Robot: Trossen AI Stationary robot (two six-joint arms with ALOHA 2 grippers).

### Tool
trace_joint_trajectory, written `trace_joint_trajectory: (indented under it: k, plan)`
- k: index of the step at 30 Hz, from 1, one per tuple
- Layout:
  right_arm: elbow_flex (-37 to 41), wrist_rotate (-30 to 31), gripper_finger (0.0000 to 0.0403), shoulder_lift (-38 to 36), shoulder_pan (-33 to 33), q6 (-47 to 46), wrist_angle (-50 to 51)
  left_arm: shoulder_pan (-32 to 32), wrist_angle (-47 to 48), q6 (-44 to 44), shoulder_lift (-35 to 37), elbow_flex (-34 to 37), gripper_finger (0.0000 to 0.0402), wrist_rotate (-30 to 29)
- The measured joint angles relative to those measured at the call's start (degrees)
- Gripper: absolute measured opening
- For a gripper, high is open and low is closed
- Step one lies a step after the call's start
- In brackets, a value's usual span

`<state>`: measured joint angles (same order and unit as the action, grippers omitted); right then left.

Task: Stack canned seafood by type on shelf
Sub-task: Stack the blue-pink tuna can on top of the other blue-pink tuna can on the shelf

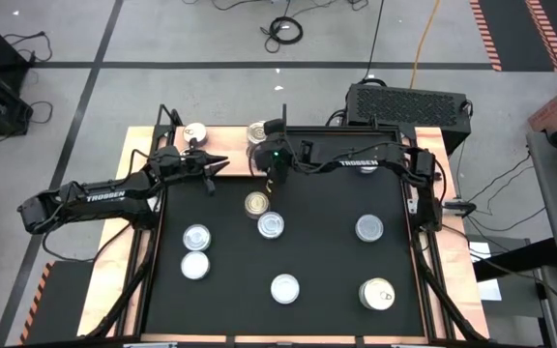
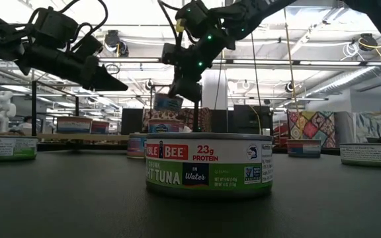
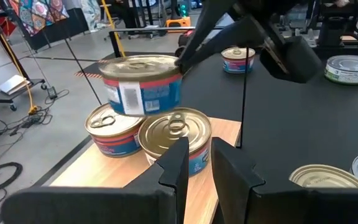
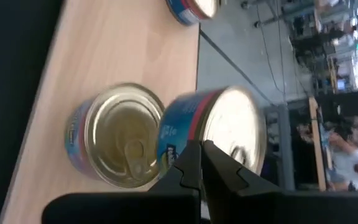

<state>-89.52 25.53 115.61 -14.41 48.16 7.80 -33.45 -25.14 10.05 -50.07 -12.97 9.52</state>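
Note:
On the light wooden shelf (image 1: 225,133) at the mat's far edge stand two gold-lidded tins (image 3: 176,134) (image 3: 112,127), and another tin (image 1: 194,132) farther left. My right gripper (image 4: 201,155) reaches in from the right, shut on a blue-and-red-labelled tin (image 3: 142,84) held above them. My left gripper (image 3: 201,171) hovers just left of the group, pointing at it, its fingers a narrow gap apart with nothing between them. Several more tins lie spread over the black mat (image 1: 327,261). My right gripper pinches the tin at its upper rim (image 3: 178,61), on the side toward the mat, between its two shut fingers (image 3: 191,50). The fingers slant down from the table's right. The tin hangs about level, lifted off the shelf, above a standing tin (image 2: 164,125).
Tins on the mat: two near the middle (image 1: 256,203) (image 1: 271,225), two at the left (image 1: 196,236) (image 1: 194,265), one at the front (image 1: 284,288), three at the right (image 1: 369,227) (image 1: 376,294). A black box (image 1: 409,101) stands behind the table.

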Motion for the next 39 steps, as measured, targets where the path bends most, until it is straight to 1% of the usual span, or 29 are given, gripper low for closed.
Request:
trace_joint_trajectory:
  k: [3, 5, 16, 20, 22, 25, 28, 31, 36, 39]
  plan:
    - [-0.1, -1.4, 0.0000, 1.2, -0.6, 0.6, -1.0, 0.0, 0.0, 0.8, 0.0, 0.0, 0.0072, -0.4]
    - [-0.3, -0.5, 0.0000, 1.7, -0.9, 0.7, -1.9, -0.3, 0.2, 0.8, -0.1, 0.0, 0.0072, -0.7]
    - [-0.2, -0.4, 0.0000, 2.1, -0.9, 0.7, -2.9, -1.0, 0.6, 0.8, -0.2, 0.0, 0.0072, -0.8]
    - [-0.5, 0.6, 0.0000, 2.2, 0.3, 1.6, -2.6, -1.0, 0.6, 0.8, -0.2, 0.0, 0.0072, -0.8]
    - [-1.8, 2.9, 0.0000, 2.5, 1.4, 1.0, -1.2, -1.0, 0.7, 0.8, -0.2, 0.0, 0.0072, -0.8]
    - [-5.2, 7.9, 0.0000, 2.2, 4.3, -0.3, 3.9, -1.0, 1.1, 0.8, -0.2, 0.0, 0.0072, -0.8]
    - [-9.5, 10.9, 0.0000, 2.1, 7.1, -2.9, 13.5, -1.0, 1.3, 0.8, -0.2, 0.0, 0.0072, -0.8]
    - [-14.7, 10.9, 0.0000, 2.2, 9.2, -6.6, 20.8, -1.0, 0.6, 0.4, -0.2, 0.0, 0.0072, -1.0]
    - [-23.8, 10.4, 0.0000, 0.0, 13.0, -10.8, 29.8, -1.0, -4.1, -2.1, -0.2, -0.2, 0.0072, -1.5]
    - [-26.5, 10.1, 0.0000, -3.5, 14.5, -16.1, 37.1, -1.1, -2.3, -0.3, -2.1, -4.0, 0.0072, -1.5]
